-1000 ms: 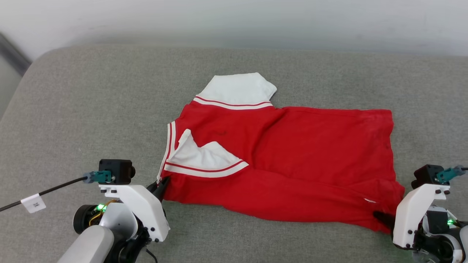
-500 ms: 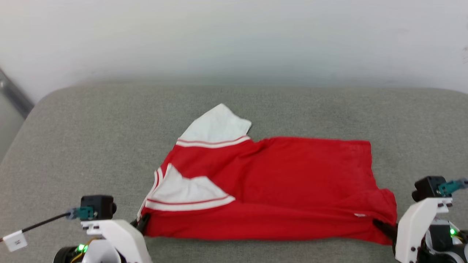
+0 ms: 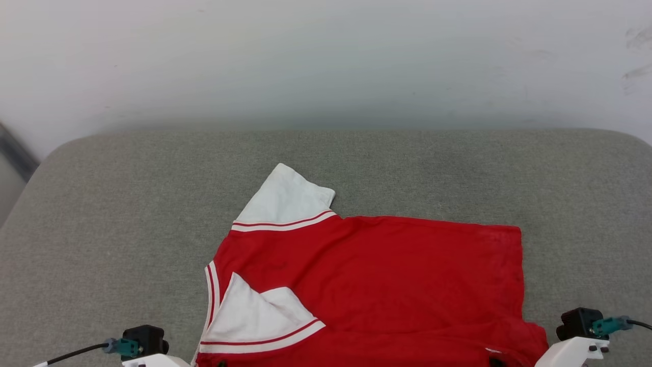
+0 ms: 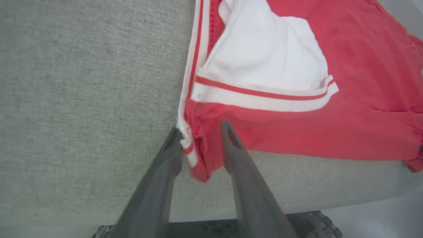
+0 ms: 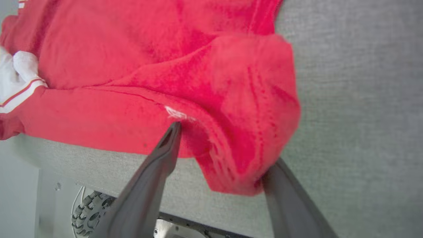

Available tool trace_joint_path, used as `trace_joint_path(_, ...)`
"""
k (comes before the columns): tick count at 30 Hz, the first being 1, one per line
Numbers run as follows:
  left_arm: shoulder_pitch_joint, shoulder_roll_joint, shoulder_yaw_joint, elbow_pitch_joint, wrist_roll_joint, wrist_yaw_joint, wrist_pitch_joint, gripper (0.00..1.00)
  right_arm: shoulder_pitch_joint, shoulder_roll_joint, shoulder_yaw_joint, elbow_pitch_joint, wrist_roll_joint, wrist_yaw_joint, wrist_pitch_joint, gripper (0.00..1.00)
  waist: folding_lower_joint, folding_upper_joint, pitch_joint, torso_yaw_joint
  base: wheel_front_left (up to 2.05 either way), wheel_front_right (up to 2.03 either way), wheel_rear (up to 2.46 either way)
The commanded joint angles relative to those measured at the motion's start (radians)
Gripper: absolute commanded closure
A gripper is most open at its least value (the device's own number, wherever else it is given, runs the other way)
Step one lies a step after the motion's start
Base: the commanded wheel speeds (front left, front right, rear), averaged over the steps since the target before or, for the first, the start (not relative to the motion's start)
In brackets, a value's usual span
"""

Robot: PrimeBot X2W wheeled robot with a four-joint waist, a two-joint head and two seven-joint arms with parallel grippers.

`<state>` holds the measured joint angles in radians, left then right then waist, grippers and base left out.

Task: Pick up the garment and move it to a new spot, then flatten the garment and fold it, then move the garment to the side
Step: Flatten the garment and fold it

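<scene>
Garment (image 3: 387, 285): lies spread on grey cushion (image 3: 127, 204), plain red side up; striped-trim end toward 9 o'clock and hem toward 3 o'clock in head view; near edge runs along cushion front.
Far sleeve (image 3: 285, 199): white, flat on cushion, points toward 11 o'clock from red body.
Near sleeve (image 3: 254, 316): white with red-white band, folded inward over red body at 8 o'clock of garment.
Left gripper (image 4: 201, 128): fingers apart; straddles striped-trim corner at 7 o'clock of garment; one finger touches trim edge, cloth hangs loose between, not pinched.
Right gripper (image 5: 224, 145): fingers spread wide; bunched hem corner at 5 o'clock of garment sits between them, unclamped.
Wall (image 3: 326, 61): pale, plain, stands behind cushion at 12 o'clock.
</scene>
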<state>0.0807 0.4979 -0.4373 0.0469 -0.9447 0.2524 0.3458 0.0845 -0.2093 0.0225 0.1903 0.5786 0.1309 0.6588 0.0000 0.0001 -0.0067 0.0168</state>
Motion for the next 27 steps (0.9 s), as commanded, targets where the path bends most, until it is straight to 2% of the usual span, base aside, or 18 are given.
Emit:
trace_joint_path(1, -0.018, -0.002, 0.004, 0.01, 0.004, -0.011, -0.01, 0.0, 0.002, -0.001, 0.01, -0.003, -0.007, 0.0, -0.033, 0.0, 0.0, -0.0001, 0.0, -0.003, 0.0, 0.0, 0.0)
trace_joint_path(4, -0.044, -0.002, 0.018, 0.026, 0.022, -0.024, -0.054, 0.0, 0.005, -0.028, 0.033, -0.02, -0.029, 0.0, -0.146, 0.0, 0.0, -0.0001, -0.002, -0.012, 0.0, 0.0, 0.0)
trace_joint_path(12, -0.139, 0.012, 0.06, -0.003, 0.103, -0.01, -0.177, 0.0, 0.011, -0.073, 0.074, -0.134, -0.108, 0.0, -0.397, 0.0, 0.0, -0.0001, 0.004, -0.06, 0.0, 0.0, 0.0)
trace_joint_path(18, -0.294, 0.004, 0.071, 0.038, 0.137, -0.025, -0.196, 0.0, -0.062, -0.056, 0.088, -0.208, -0.172, 0.0, -0.565, 0.0, 0.0, -0.0001, 0.071, -0.126, 0.0, 0.0, 0.0)
trace_joint_path(23, -0.466, 0.013, 0.095, 0.137, 0.133, -0.068, -0.191, 0.0, -0.142, -0.038, 0.101, -0.244, -0.204, 0.0, -0.651, 0.0, 0.0, -0.0001, 0.169, -0.194, 0.0, 0.0, 0.0)
trace_joint_path(27, -0.59, 0.046, 0.11, 0.228, 0.118, -0.108, -0.141, 0.0, -0.199, -0.018, 0.109, -0.255, -0.205, 0.0, -0.689, 0.0, 0.0, -0.0001, 0.259, -0.252, 0.0, 0.0, 0.0)
